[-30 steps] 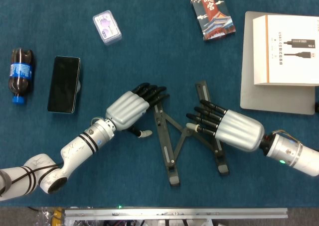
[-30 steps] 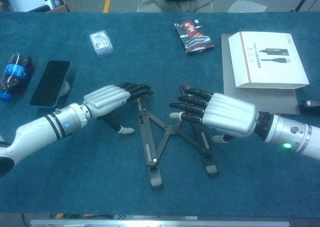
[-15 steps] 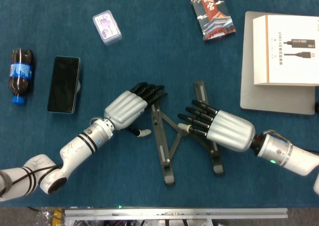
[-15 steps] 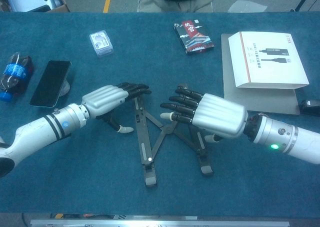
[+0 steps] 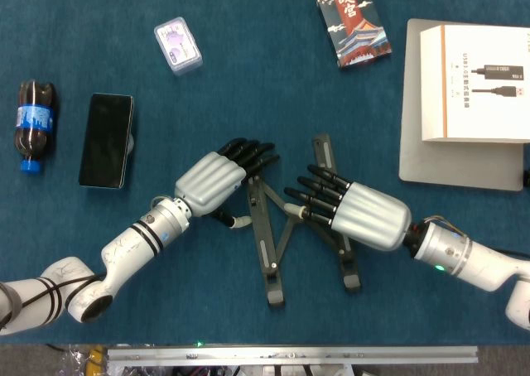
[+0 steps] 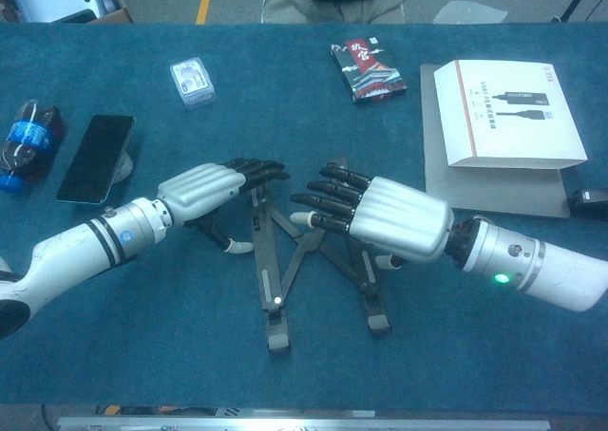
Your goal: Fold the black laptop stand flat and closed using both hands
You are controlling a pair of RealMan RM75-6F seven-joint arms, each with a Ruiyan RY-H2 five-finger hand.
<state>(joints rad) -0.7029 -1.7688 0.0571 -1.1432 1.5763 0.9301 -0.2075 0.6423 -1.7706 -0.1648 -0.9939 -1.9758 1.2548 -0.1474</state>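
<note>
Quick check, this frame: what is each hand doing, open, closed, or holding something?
Left hand: open, fingers extended, fingertips resting on the left bar of the laptop stand, no grasp.
Right hand: open, fingers extended over the stand's right bar, pressing rather than gripping.

Surfaces and finishes, as we read them from both cameras.

We see a worktop covered in teal cloth, matt, with a fine felt-like nap. The laptop stand looks like matt black metal or hard plastic; we cannot tell which. Left hand and right hand carry smooth, satin silver shells with ribbed backs and black fingers. We note a glossy black phone, a clear plastic bottle with a blue label, a white paper box on a smooth grey slab, and a printed card box.
</note>
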